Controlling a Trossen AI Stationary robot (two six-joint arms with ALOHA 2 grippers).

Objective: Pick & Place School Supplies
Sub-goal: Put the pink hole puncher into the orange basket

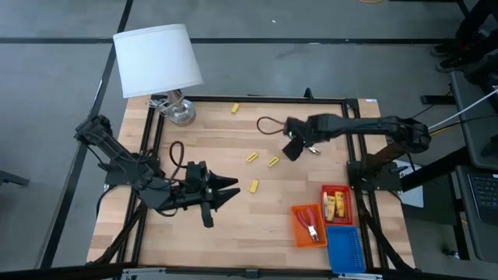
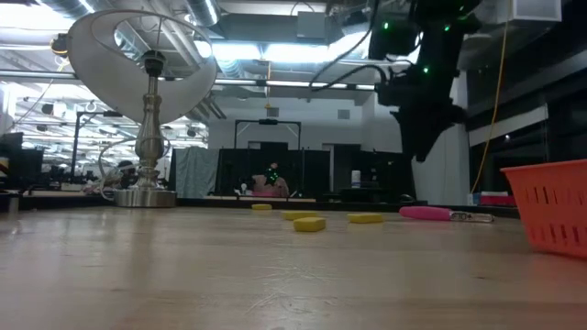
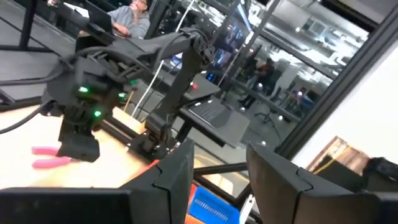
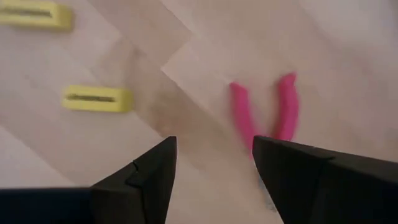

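The right gripper (image 1: 293, 149), fingers apart and empty, hangs above the table just beside the red-handled tool (image 4: 264, 118), whose long axis runs along the gripper's forward line, while the open left gripper (image 1: 226, 190) waits well apart.

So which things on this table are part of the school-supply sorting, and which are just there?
Part of the job:
- four yellow blocks, loose on the wood
- red-handled tool under the open right gripper
- second red-handled tool in the orange tray
- yellow packs in the red tray

Just there:
- lamp
- blue tray
- left gripper, open, waiting
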